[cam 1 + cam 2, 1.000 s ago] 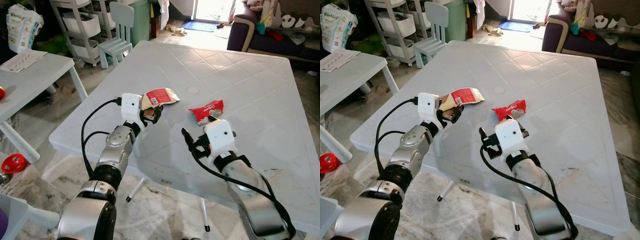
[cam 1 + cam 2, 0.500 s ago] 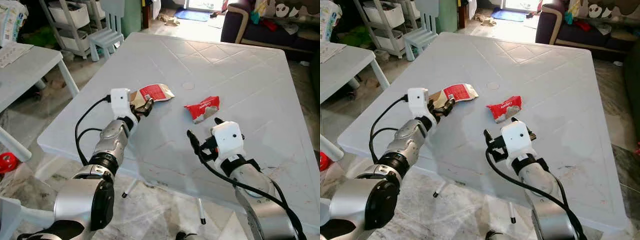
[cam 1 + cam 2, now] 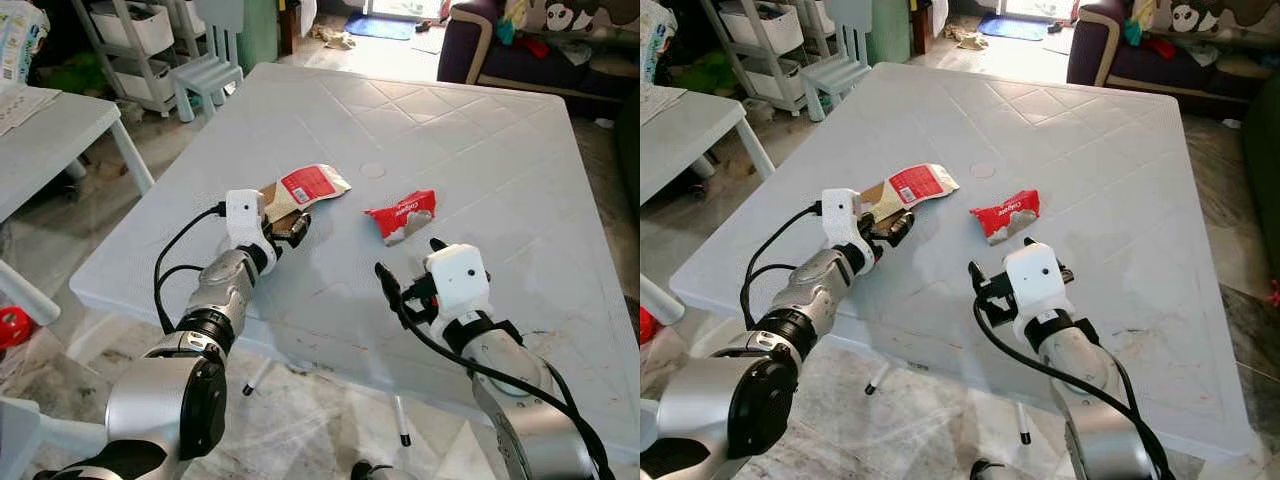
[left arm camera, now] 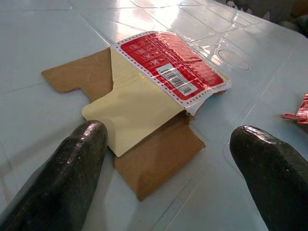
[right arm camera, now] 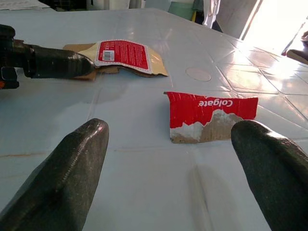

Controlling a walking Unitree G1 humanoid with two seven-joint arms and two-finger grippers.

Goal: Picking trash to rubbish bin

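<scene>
Two scraps of torn packaging lie on a white table (image 3: 480,130). A flattened brown card with a red and white label (image 3: 308,188) (image 4: 144,96) rests nearer the left side. My left gripper (image 3: 287,226) is open, its fingers (image 4: 62,178) low on the table just short of the card's near edge. A torn red Colgate carton piece (image 3: 402,216) (image 5: 209,115) lies to the right of it. My right gripper (image 3: 432,246) is also open and sits a short way in front of the red piece, not touching it.
A second white table (image 3: 60,130) stands at the left, with a pale child's chair (image 3: 205,70) and shelving (image 3: 140,30) behind it. A dark sofa (image 3: 520,50) is at the far right. A red object (image 3: 12,325) lies on the floor, left.
The camera has shifted a little. My left gripper has lowered onto the table at the brown card's near edge. The right gripper is about where it was.
</scene>
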